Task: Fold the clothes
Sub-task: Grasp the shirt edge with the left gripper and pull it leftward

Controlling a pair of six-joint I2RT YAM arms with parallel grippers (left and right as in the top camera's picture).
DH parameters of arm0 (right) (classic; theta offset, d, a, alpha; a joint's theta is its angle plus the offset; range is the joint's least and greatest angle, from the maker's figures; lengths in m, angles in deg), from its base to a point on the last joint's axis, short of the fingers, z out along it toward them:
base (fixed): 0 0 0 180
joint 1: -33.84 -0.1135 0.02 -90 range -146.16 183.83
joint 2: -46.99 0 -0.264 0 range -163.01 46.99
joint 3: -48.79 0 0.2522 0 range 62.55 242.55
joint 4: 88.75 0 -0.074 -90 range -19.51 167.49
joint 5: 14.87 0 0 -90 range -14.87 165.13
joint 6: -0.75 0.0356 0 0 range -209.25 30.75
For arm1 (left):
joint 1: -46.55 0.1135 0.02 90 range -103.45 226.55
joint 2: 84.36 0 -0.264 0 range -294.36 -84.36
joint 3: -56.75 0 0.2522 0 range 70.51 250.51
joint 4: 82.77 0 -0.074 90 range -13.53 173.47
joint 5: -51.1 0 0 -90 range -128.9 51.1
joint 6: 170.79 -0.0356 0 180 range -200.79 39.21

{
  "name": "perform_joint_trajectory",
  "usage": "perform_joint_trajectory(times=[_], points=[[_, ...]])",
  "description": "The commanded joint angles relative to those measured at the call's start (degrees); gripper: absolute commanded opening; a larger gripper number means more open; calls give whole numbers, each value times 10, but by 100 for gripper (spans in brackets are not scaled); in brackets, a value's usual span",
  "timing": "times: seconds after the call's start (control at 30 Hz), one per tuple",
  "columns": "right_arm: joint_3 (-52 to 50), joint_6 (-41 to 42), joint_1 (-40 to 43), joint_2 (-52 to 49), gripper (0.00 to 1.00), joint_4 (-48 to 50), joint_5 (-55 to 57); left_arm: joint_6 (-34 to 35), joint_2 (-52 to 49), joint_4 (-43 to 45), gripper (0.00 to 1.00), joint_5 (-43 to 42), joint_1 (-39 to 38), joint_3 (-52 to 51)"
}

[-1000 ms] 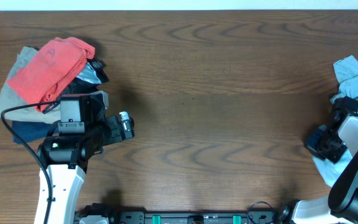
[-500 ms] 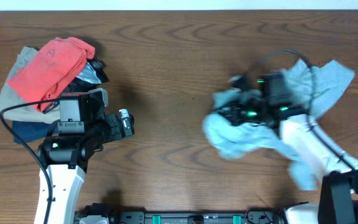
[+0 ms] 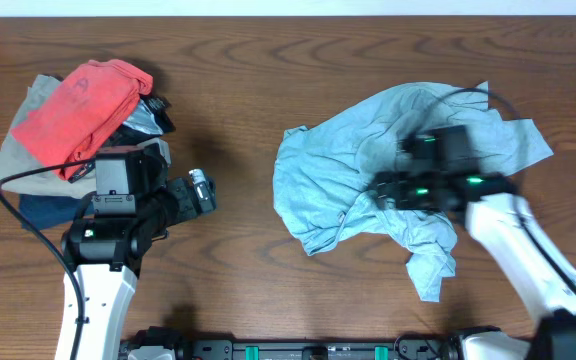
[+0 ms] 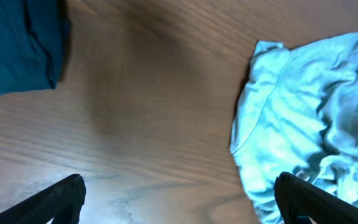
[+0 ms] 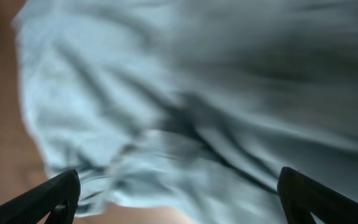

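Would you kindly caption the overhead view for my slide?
Right gripper over crumpled light-blue shirt; left gripper beside folded pile.

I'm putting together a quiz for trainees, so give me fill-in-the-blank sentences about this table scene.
1. The pale light-blue wrinkly jersey garment lies beneath the right gripper, not yet ___.
2. The soft garment topping the pile of folded clothes at left is coloured ___.
3. The left gripper stands beside that pile, jaws ___.
Missing: folded; coral-red; open.
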Motion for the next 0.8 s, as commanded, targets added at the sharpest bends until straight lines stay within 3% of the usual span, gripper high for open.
perform_joint_trajectory(times=[0.0, 0.27, 0.6, 0.63, 0.73, 0.77], points=[[19, -3, 64, 50, 99, -25, 32, 28, -21, 12, 99, -15, -27, 10], [19, -7, 172, 108, 99, -121, 33, 33, -154, 67, 99, -31, -148, 10], [19, -7, 211, 108, 99, -173, 80, 119, -345, 202, 100, -42, -244, 10], [19, -7, 211, 108, 99, -173, 80, 120, -359, 219, 97, -42, -253, 10], [19, -7, 210, 108, 99, -173, 80, 120, -404, 282, 74, -42, -282, 10], [19, -7, 210, 108, 99, -173, 80, 120, -413, 296, 52, -42, -289, 10]])
